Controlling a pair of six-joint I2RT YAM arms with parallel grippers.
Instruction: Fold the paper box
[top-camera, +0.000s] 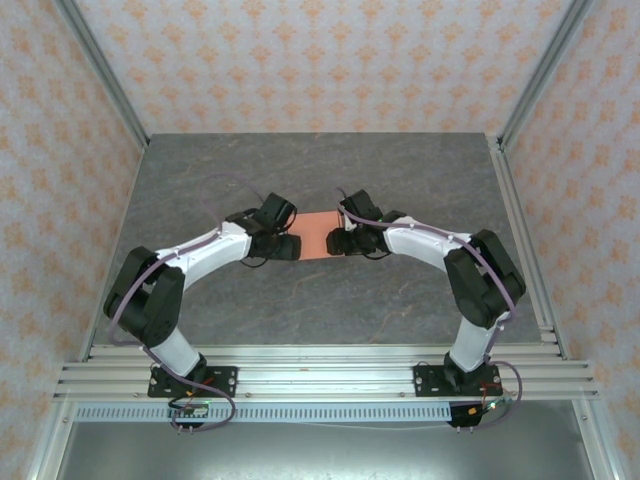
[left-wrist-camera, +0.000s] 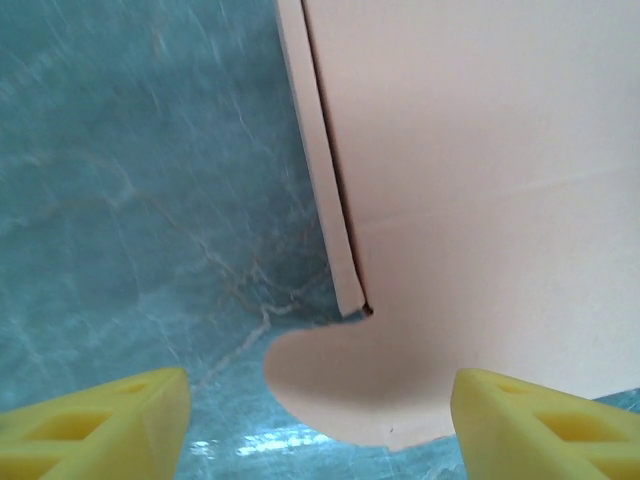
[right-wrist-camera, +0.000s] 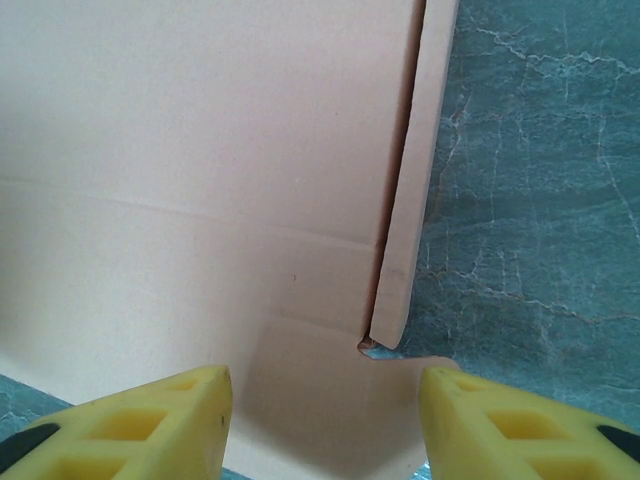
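The paper box is a salmon-orange cardboard sheet lying flat at the table's centre, between my two arms. My left gripper is at its left edge. In the left wrist view, the paper box shows a raised side flap and a rounded tab; my left gripper stands open with that tab between its yellow fingers. My right gripper is at the sheet's right edge. There the paper box has a folded-up side flap, and my right gripper is open astride a tab.
The table is dark grey marbled stone. Patterned walls with aluminium posts close it in on three sides. An aluminium rail carries both arm bases at the near edge.
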